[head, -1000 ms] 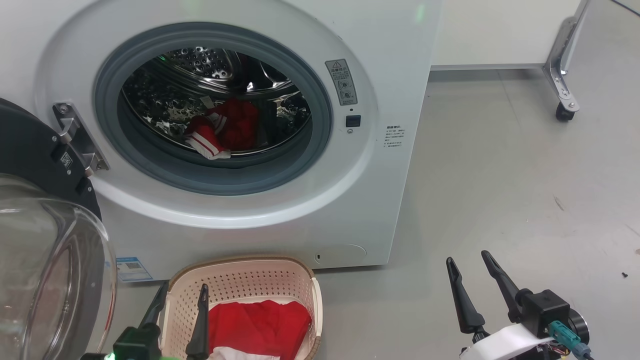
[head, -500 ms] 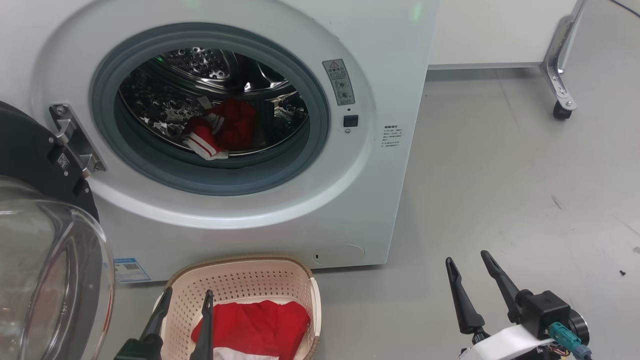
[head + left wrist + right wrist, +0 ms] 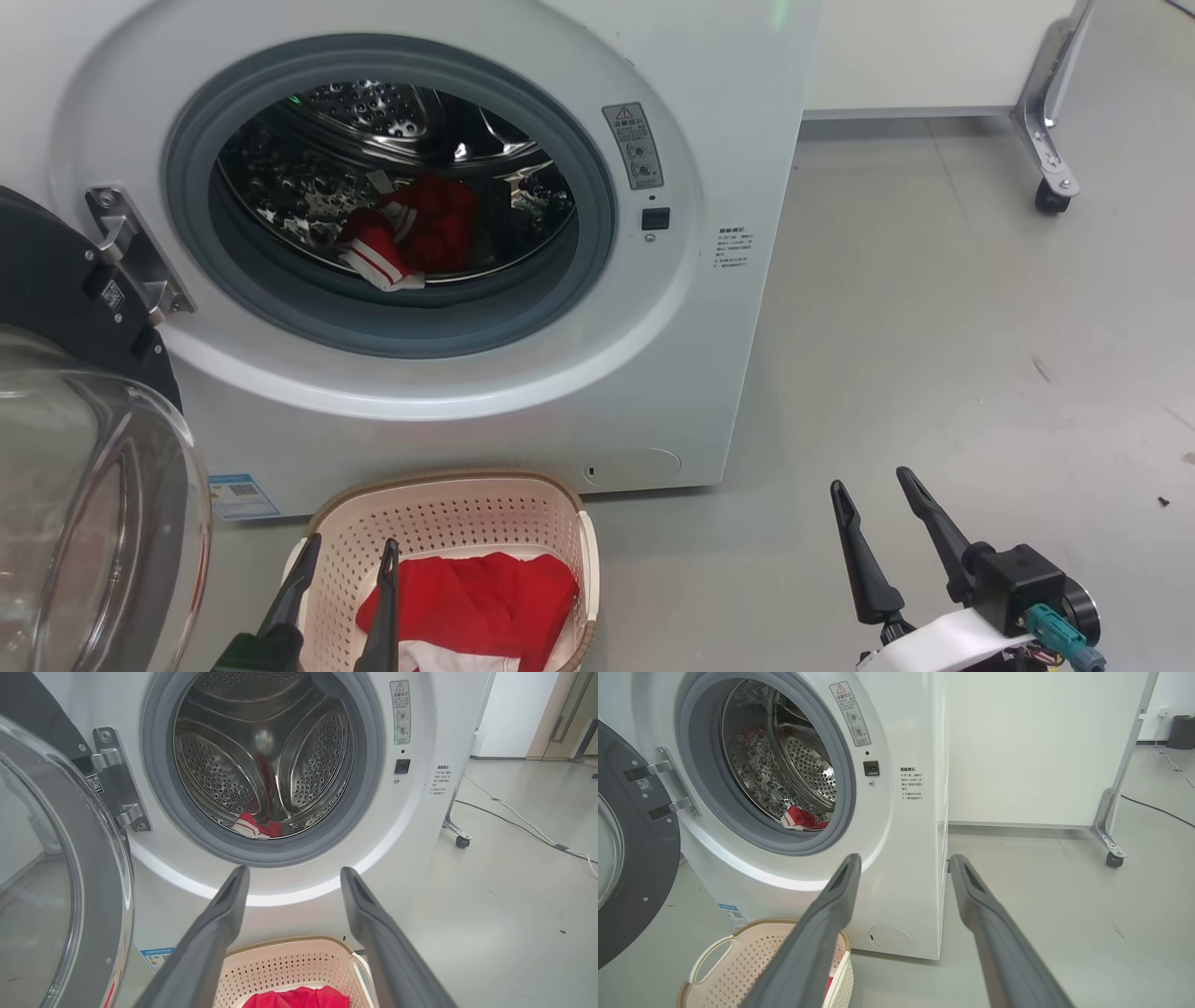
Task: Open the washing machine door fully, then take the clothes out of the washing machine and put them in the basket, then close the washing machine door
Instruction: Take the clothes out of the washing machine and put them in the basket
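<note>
Red-and-white soft garment (image 3: 415, 233) in steel drum (image 3: 373, 112) lies up-frame of my left fingers (image 3: 386, 597), wide & empty, nearer vs. right fingers (image 3: 861, 555), also wide, lower right.

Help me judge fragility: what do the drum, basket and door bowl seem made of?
Drum: likely polished steel, shiny with punched holes. Basket: matte plastic, moulded perforations; brown rim looks woven, possibly moulded. Door bowl: clear glass or plastic, transparent, glossy.
</note>
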